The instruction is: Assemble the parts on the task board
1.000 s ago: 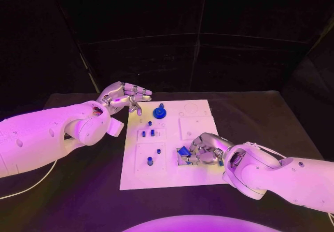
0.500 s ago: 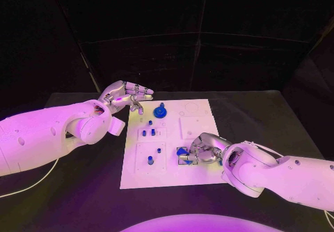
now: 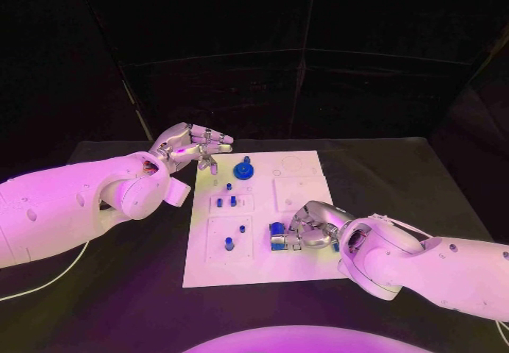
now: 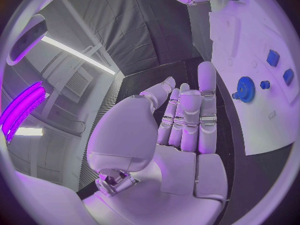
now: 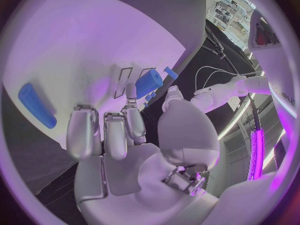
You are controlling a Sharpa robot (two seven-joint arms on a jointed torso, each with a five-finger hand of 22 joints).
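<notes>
Head view: task board (image 3: 260, 265) lies mid-table; my right hand (image 3: 309, 226) sits low on its near right part, fingers curled around a blue block (image 3: 278, 234) that I judge it is pinching at a recess. My left hand (image 3: 190, 146) hangs off the board's far left corner, fingers loosely bent and apart, holding nothing. A blue gear (image 3: 244, 171) stands on the far part of the board; small blue pegs (image 3: 225, 201) stand in the middle panel.

Left wrist view: fingers (image 4: 207, 97) stretched out side by side over the dark table, empty; the gear (image 4: 244, 89) and three small blue pieces (image 4: 273, 58) show on the board beyond.

Right wrist view: fingertips (image 5: 131, 96) touch a blue cylinder-like part (image 5: 148, 82) against the board; a separate blue bar (image 5: 36, 105) lies apart on the white surface.

Risk: I judge the block could cock in its recess or slip from the pinch if I press off-axis.

Hidden: the recess under the right hand is covered; I cannot tell whether the part is seated, nor its exact shape.
</notes>
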